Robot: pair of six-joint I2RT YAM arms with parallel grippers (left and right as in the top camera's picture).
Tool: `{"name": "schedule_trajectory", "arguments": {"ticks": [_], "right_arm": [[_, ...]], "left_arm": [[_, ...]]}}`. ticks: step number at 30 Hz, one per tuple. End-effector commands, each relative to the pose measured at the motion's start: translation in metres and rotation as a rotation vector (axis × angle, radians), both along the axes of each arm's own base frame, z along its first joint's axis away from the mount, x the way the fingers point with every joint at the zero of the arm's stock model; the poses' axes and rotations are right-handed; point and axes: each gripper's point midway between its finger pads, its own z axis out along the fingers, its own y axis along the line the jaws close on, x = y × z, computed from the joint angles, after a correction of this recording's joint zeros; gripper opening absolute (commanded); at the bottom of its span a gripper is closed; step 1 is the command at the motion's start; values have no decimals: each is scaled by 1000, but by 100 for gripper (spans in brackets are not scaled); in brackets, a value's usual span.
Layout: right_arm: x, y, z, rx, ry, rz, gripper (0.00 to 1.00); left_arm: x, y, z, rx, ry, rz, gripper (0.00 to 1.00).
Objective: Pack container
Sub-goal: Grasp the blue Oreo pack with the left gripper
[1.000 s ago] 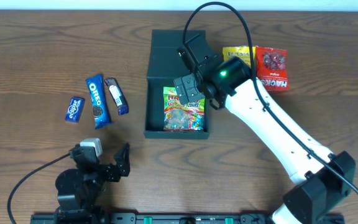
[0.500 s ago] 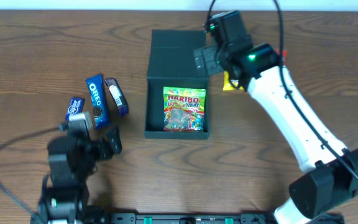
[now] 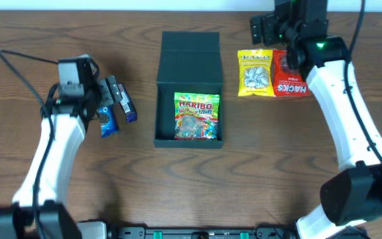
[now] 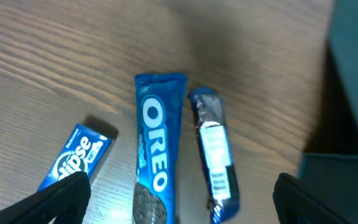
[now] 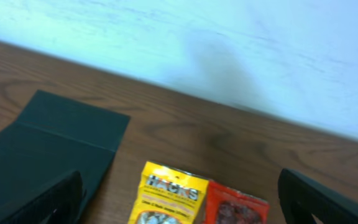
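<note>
Moved since half a second ago: the left arm has come up the table's left side to the loose snacks, and the right arm has drawn back from the box to the far edge, uncovering two packets.

Item 1, container (image 3: 190,58): dark teal-green, at the table's centre, lid flap laid open flat toward the far edge. One Haribo packet (image 3: 196,116) lies flat inside, print up.

Item 2, left gripper (image 4: 182,186): fingers set wide apart, holding nothing, hovering over the snack group left of the container.

Item 3, snack group, seen from the left wrist: Oreo packet (image 4: 157,155) in the middle, a dark-blue bar wrapper (image 4: 215,152) just beside it on the container side, and a small blue gum pack (image 4: 76,155) on the other side (the overhead view hides this one under the arm).

Item 4, right gripper (image 5: 179,186): fingers likewise wide apart and empty, near the far edge and the pale wall (image 5: 229,50).

Item 5, yellow Hacks packet (image 3: 255,73) and red Hacks packet (image 3: 290,76): flat on the wooden table (image 3: 45,199), side by side with edges touching, right of the container's lid.
</note>
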Motion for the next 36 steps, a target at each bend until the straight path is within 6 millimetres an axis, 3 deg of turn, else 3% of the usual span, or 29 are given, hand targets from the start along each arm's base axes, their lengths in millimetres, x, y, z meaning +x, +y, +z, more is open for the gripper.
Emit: {"name": "schedule_trajectory", "arguments": {"ticks": [1,5,8,18,23,25,36], "right_arm": [[1,-5,10,-4,-23,13,99],[3,-7,12,-3,-32,8,99],[2,-7,12,-3,-31,8,99],[0,-7,8,31,-8,-15,99],[-2,-8,4,30,11,-17,99],[-3,-8,4,30,12,-17,99],[-3,-8,4,43,15,-25,99]], "left_arm": [[9,7,-18,37,59,10,95],[10,8,-58,39,157,11,95],[14,9,-73,48,175,-5,95],[17,19,-80,79,179,23,95],[14,22,-97,73,220,28,95],[12,21,-103,73,236,27,100],[17,21,-113,67,235,24,50]]}}
